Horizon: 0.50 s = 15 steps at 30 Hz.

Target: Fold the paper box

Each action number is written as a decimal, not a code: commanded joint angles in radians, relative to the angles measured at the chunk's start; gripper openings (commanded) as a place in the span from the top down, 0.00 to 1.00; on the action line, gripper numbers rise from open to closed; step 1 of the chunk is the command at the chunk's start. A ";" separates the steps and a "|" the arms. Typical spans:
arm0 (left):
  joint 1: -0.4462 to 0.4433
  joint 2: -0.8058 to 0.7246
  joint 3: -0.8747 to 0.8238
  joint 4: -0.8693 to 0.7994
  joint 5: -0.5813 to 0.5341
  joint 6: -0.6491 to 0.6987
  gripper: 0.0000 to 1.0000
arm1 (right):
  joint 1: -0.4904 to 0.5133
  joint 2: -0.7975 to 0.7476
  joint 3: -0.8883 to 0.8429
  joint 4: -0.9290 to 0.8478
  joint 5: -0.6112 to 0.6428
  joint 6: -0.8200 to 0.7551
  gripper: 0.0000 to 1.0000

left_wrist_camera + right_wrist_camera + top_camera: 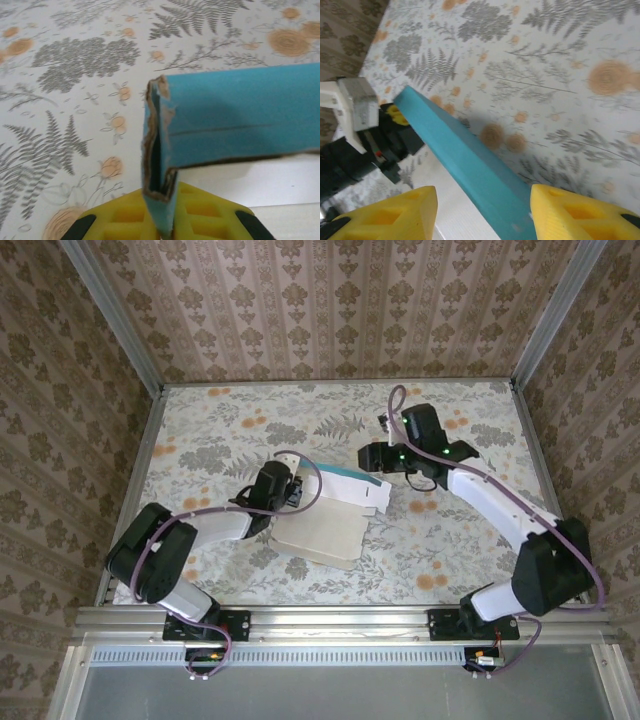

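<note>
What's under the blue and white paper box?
The paper box sits over the flowery table, whose pattern shows all around it. The patch right beneath is hidden by the box itself, so I can't tell what's there.

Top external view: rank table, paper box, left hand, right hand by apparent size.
1. table
2. paper box
3. left hand and right hand: they look about the same size, so I'm not ranking them.
</note>
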 commanded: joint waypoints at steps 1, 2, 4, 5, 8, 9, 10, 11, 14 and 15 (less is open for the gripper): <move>-0.011 -0.040 -0.028 -0.007 -0.103 -0.062 0.86 | -0.031 -0.072 -0.024 -0.138 0.090 -0.052 0.46; -0.014 -0.048 -0.037 -0.009 -0.113 -0.075 0.86 | -0.034 -0.095 -0.039 -0.136 0.087 -0.033 0.46; -0.024 -0.067 -0.060 0.002 -0.127 -0.097 0.85 | -0.033 -0.125 -0.067 -0.115 0.054 0.006 0.46; -0.029 -0.077 -0.071 0.009 -0.132 -0.104 0.84 | -0.030 -0.133 -0.078 -0.108 0.036 0.021 0.46; -0.044 -0.099 -0.086 0.011 -0.150 -0.115 0.81 | -0.009 -0.147 -0.106 -0.095 0.058 0.056 0.46; -0.048 -0.106 -0.092 0.011 -0.153 -0.120 0.80 | -0.005 -0.152 -0.116 -0.083 0.062 0.069 0.46; -0.049 -0.116 -0.098 0.011 -0.158 -0.124 0.80 | -0.003 -0.159 -0.132 -0.061 0.062 0.089 0.46; -0.052 -0.125 -0.105 0.012 -0.159 -0.128 0.79 | 0.001 -0.165 -0.148 -0.038 0.064 0.106 0.46; -0.056 -0.159 -0.124 0.006 -0.164 -0.137 0.77 | 0.009 -0.175 -0.175 0.002 0.072 0.143 0.47; -0.057 -0.174 -0.131 0.001 -0.160 -0.141 0.76 | 0.014 -0.176 -0.181 0.010 0.074 0.149 0.47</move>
